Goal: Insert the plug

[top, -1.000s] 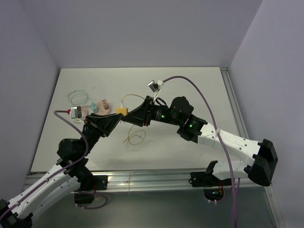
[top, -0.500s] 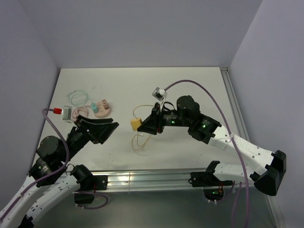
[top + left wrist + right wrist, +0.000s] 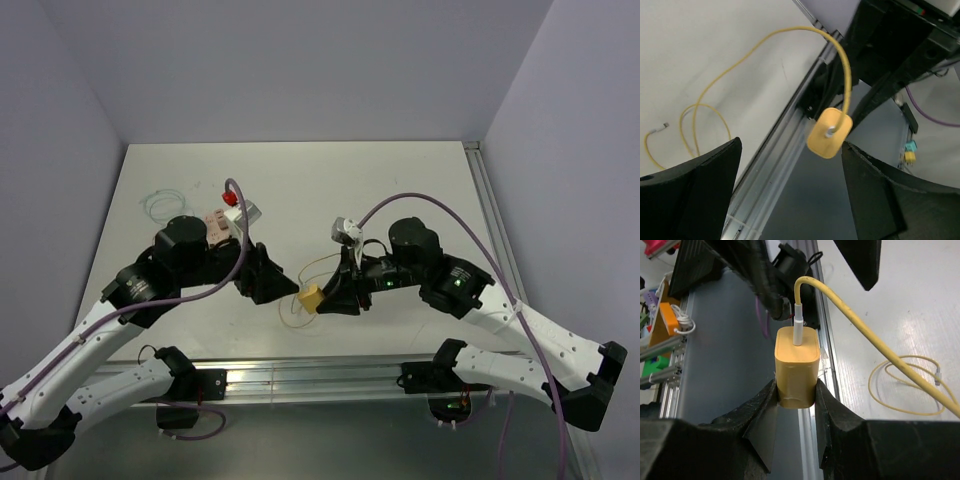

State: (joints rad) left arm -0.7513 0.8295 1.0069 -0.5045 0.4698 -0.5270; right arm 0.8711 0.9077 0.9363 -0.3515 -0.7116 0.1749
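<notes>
Currently the right gripper [image 3: 796, 387] is clamping the yellow plug [image 3: 797, 365] at centre of the right wrist view, by its rigid flanks; its cable [image 3: 880, 335], probably limp, is trailing rightward; beyond, the left gripper [image 3: 791, 146] is standing released.

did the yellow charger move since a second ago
Yes. The yellow charger, in the right gripper, has shifted toward the metal rail along the near edge, slightly rightward.

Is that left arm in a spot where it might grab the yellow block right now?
Probably yes: the left tool gapes open facing the yellow block, nothing between them. But the right tool clamps its lower half, so only the end with the yellow cable is free.
</notes>
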